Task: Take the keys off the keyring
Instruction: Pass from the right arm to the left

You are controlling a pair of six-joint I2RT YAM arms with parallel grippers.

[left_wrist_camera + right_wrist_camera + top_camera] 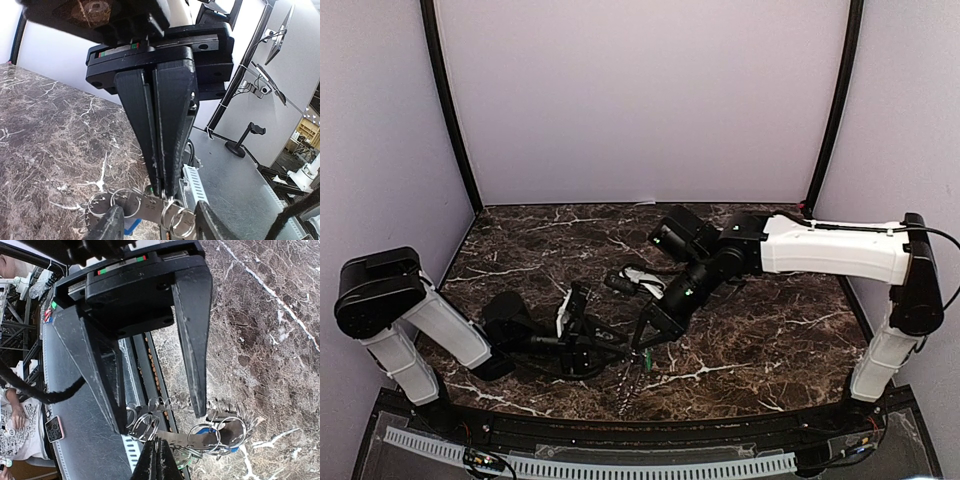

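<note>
The keyring [232,429], a flat shiny silver toothed ring, hangs above the table's front edge with several silver split rings [150,426] on it. It also shows in the top view [627,388] and in the left wrist view [145,207]. My left gripper [163,192] is open around its flat metal band, and its tips show in the right wrist view [160,452]. My right gripper [159,420] is shut, its tips pinching one of the split rings. A blue key head [205,431] and a green one [183,465] hang among the rings.
The dark marble table [770,330] ends at a metal ledge with a white slotted cable strip [620,465] just below the grippers. A small white object [638,278] lies behind the right arm. Purple walls enclose three sides.
</note>
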